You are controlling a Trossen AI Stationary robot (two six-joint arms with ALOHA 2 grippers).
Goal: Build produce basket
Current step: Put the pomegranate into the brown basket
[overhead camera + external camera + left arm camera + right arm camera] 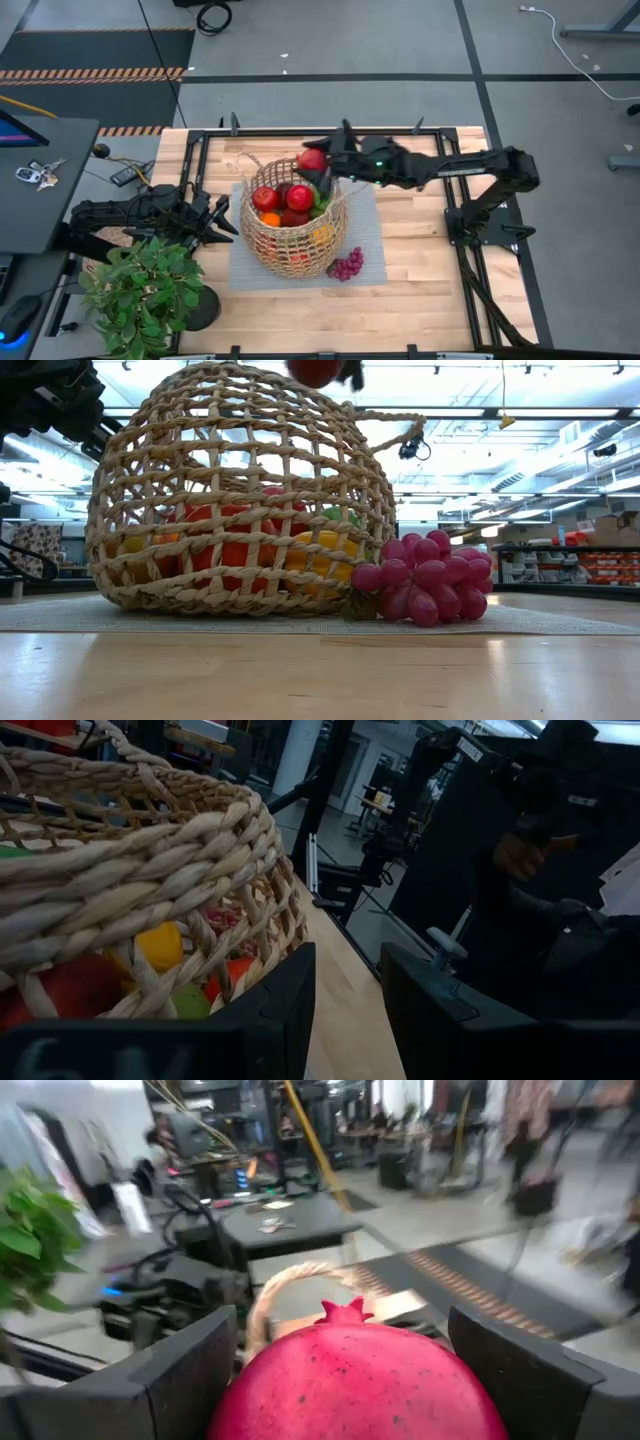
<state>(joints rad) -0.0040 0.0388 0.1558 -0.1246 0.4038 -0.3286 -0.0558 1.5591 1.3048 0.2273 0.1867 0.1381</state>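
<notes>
The right end effector (318,160) is clamped on a red pomegranate (312,159), above the far rim of the basket (290,245). The basket stands on a grey mat (365,262) on the surface, with grapes (346,266) just beside it. The left end effector (222,222) waits near the basket, its fingers slightly apart, holding nothing.

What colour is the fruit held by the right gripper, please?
Deep red fruit, clearest in the right wrist view.
</notes>
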